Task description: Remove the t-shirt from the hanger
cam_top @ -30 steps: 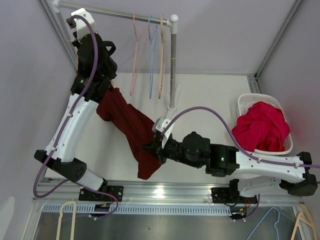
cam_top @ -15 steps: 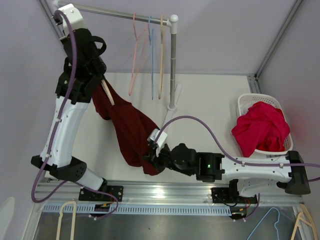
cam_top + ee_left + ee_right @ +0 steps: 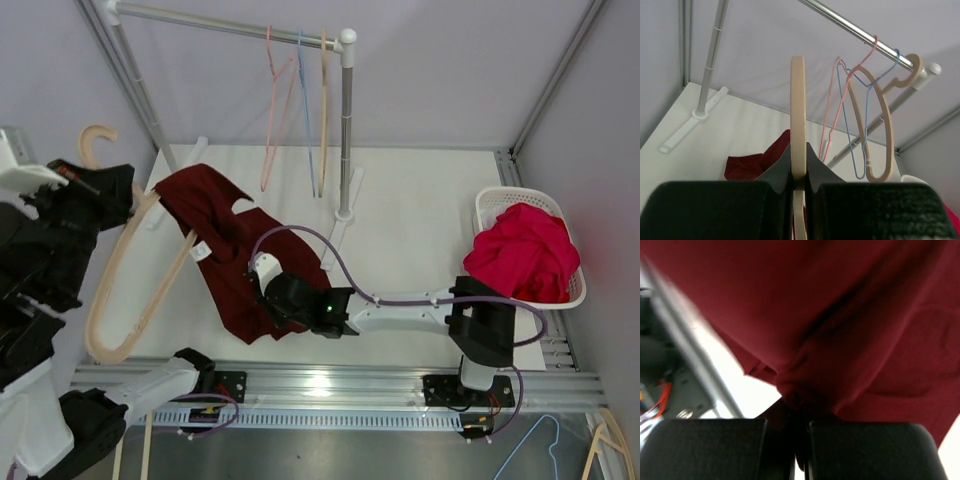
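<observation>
Dark red cloth was seen over the left half of the white bench (image 3: pixel 420 210): the t-shirt (image 3: pixel 235 255) was hanging there, rumpled. Its lower edge was pinched by the right tool (image 3: pixel 800 422), which was clenched tight on a fold of the cloth, low over the bench. A beige hanger (image 3: pixel 140 290) was held up high at the far left by the left tool (image 3: pixel 798 167). It was squeezed between the two black fingers (image 3: pixel 775 175) near its hook. From above, one end of this hanger was still inside the shirt, hidden by the cloth. The rest of the hanger was bare.

At the back, a metal rail (image 3: pixel 230 25) was set across the top. Three thin hangers were hung on it side by side: a pink one (image 3: pixel 270 110), a blue one (image 3: pixel 305 110) and a beige one (image 3: pixel 322 110). A white basket (image 3: pixel 500 205) was placed at the right edge of the bench, well apart from the t-shirt. It was filled with a bright red cloth (image 3: pixel 520 255).
</observation>
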Controlling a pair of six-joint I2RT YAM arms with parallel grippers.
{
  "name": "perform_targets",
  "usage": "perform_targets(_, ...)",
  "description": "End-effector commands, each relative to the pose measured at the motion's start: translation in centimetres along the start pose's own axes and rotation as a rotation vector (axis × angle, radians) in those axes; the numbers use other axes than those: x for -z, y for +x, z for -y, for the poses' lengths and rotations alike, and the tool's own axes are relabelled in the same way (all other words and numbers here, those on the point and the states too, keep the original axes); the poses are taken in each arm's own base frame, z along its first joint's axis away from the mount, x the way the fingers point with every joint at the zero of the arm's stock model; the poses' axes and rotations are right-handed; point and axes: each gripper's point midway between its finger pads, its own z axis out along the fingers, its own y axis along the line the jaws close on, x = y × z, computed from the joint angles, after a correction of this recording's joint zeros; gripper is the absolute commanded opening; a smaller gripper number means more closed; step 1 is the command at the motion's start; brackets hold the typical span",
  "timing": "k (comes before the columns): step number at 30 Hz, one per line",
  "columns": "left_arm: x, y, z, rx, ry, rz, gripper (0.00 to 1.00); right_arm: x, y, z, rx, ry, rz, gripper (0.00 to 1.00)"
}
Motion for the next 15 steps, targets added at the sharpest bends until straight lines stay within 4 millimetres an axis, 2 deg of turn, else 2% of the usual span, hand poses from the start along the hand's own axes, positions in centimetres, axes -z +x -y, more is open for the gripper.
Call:
perform_targets(1, 2.1, 0.9, 1.6, 0.051, 0.129, -0.072, 0.01, -2.3, -0.8, 2.0, -0.096, 0.038, -0.020, 0.00)
perform_targets(2, 2.9, 0.8, 1.4, 0.054, 0.141, -0.070, 0.01, -2.9, -0.7, 3.2, -0.113, 0.058, -0.034, 0.00)
perform_targets(3, 3.3, 1.1, 1.6, 0.052, 0.163, -0.083, 0.01, -3.8, 0.2, 3.6, -0.107, 0.066, -0.061, 0.00)
perform_targets(5, 3.9, 1.7, 1.4, 0.039, 0.178, -0.111, 0.01, -4.5, -0.6, 4.5, -0.108, 0.086, -0.058, 0.00)
perform_targets(9, 3.4, 3.8, 0.9, -0.012, 0.154, -0.179, 0.01, -5.0, -2.1, 4.7, -0.076, 0.093, -0.027, 0.00)
perform_targets(10, 3.0, 4.8, 0.6, -0.026, 0.134, -0.201, 0.01, -5.4, -1.7, 4.7, -0.067, 0.100, -0.045, 0.00)
perform_targets(11, 2.9, 5.1, 0.4, -0.031, 0.125, -0.207, 0.01, -5.6, -2.2, 4.8, -0.069, 0.106, -0.041, 0.00)
perform_targets(12, 3.2, 4.9, 0.1, -0.027, 0.122, -0.196, 0.01, -5.9, -2.0, 5.1, -0.064, 0.122, -0.051, 0.00)
perform_targets(14, 3.3, 4.7, -0.3, -0.026, 0.111, -0.176, 0.01, -6.9, -0.2, 5.5, -0.045, 0.149, -0.103, 0.00)
perform_targets(15, 3.8, 4.2, -0.6, -0.025, 0.108, -0.156, 0.01, -7.3, -0.1, 5.6, -0.044, 0.151, -0.110, 0.02)
